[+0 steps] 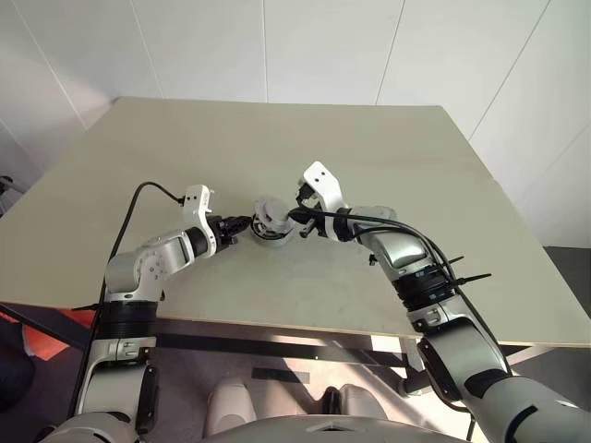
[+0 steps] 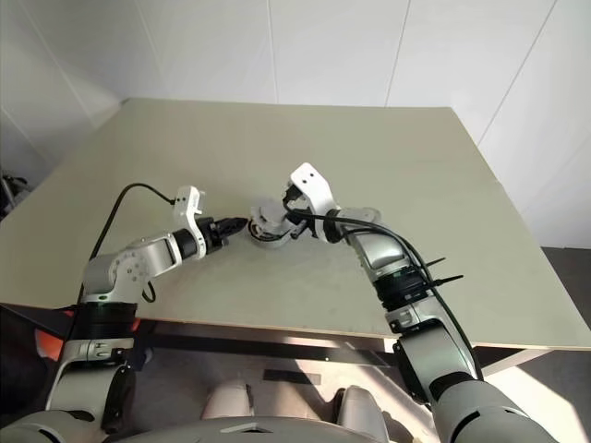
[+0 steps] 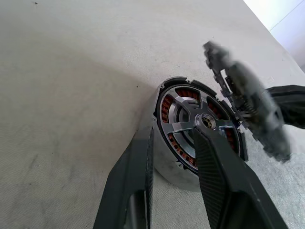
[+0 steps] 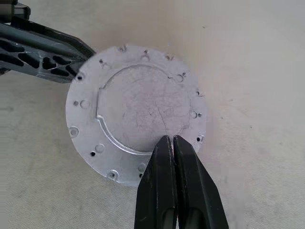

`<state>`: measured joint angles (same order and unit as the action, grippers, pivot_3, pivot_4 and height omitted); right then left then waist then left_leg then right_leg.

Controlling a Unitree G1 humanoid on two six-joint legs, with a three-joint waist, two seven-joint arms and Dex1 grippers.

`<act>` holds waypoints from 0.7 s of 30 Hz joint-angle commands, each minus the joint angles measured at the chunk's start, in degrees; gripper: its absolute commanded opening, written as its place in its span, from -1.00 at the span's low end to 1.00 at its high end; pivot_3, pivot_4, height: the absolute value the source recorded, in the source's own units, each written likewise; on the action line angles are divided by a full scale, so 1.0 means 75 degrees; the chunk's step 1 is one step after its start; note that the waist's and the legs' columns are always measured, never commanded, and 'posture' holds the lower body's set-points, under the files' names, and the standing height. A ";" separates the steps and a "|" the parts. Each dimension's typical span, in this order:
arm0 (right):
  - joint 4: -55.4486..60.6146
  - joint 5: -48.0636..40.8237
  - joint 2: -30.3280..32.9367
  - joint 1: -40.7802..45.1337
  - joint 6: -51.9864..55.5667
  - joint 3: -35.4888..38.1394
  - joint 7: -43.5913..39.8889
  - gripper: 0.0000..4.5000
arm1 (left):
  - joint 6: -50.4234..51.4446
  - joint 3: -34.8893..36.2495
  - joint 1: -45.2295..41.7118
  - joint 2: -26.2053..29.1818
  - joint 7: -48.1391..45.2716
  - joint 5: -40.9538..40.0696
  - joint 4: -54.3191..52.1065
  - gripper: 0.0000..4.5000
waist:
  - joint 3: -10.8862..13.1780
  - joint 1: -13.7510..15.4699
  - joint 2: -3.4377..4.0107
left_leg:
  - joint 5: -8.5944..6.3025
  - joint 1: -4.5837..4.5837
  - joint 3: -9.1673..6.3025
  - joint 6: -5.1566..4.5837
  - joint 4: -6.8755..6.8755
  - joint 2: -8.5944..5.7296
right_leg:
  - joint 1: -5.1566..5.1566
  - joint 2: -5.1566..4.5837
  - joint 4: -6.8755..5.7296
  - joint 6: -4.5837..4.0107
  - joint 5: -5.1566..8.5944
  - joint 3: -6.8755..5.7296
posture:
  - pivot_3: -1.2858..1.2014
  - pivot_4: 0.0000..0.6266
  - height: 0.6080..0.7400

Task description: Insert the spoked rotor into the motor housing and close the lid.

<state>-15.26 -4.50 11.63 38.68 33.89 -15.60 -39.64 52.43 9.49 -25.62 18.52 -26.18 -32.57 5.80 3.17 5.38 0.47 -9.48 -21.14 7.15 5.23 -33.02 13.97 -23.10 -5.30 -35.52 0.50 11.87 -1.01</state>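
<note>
Judging by the desk, we see the rotor already inside the housing, with our left pincer part open beside it, while our clenched right pincer holds the lid, not yet seated.

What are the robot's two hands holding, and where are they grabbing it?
The left end effector holds nothing, part open beside the motor housing, with the spoked rotor already inside. The right end effector, shut, pinches the lid at its edge.
</note>
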 commanded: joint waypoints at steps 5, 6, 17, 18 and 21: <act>-0.0477 0.0150 -0.0473 -0.0163 -0.0304 -0.0271 0.0176 -0.96 | -0.0042 0.0201 -0.0108 0.0197 0.0022 -0.0046 -0.0234 -0.39 | -0.0001 0.0012 -0.0001 | 0.0000 0.0000 0.0000 0.0000 0.0001 -0.0001 | 0.0001 -0.0002 0.0002 0.0000 0.0000 0.0000 | 0.03 -1.00 1.00; -0.0585 0.0177 -0.0491 -0.0163 -0.0361 -0.0279 0.0195 -0.96 | -0.0043 0.0205 -0.0111 0.0205 0.0026 -0.0048 -0.0235 -0.39 | -0.0001 0.0011 -0.0001 | 0.0000 0.0005 -0.0001 0.0000 0.0001 -0.0001 | 0.0006 -0.0002 0.0001 0.0000 0.0000 -0.0001 | 0.03 -1.00 1.00; -0.0339 -0.0180 -0.0325 0.0015 -0.1090 0.0309 0.0056 -0.96 | -0.0123 0.0206 -0.0142 0.0280 -0.0095 -0.0068 -0.0234 -0.39 | -0.0002 0.0010 0.0000 | -0.0004 0.0015 -0.0002 -0.0007 0.0001 -0.0001 | 0.0017 -0.0003 -0.0005 0.0002 0.0001 -0.0001 | 0.03 -1.00 1.00; -0.0213 -0.0247 -0.0294 0.0070 -0.1067 0.0339 -0.0035 -0.96 | -0.0136 0.0209 -0.0151 0.0322 -0.0133 -0.0064 -0.0230 -0.39 | -0.0002 0.0008 0.0001 | -0.0004 0.0012 -0.0003 -0.0007 0.0001 -0.0001 | 0.0015 -0.0003 -0.0004 0.0002 0.0001 -0.0001 | 0.03 -1.00 1.00; 0.0019 -0.0328 -0.0223 0.0144 -0.1133 0.0233 -0.0465 -0.96 | -0.0333 0.0083 -0.0180 0.0590 -0.0348 0.0112 -0.0188 -0.39 | -0.0002 0.0006 0.0001 | 0.0002 0.0002 -0.0003 0.0003 0.0006 0.0001 | 0.0003 0.0000 -0.0001 0.0001 0.0001 -0.0003 | 0.03 -1.00 1.00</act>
<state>-18.36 -5.49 10.13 38.08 26.64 -13.86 -41.29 51.78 9.60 -25.63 21.59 -27.51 -32.28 5.85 3.16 5.42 0.47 -9.46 -21.13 7.13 5.25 -32.96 13.99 -23.09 -5.29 -35.51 0.51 11.88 -1.04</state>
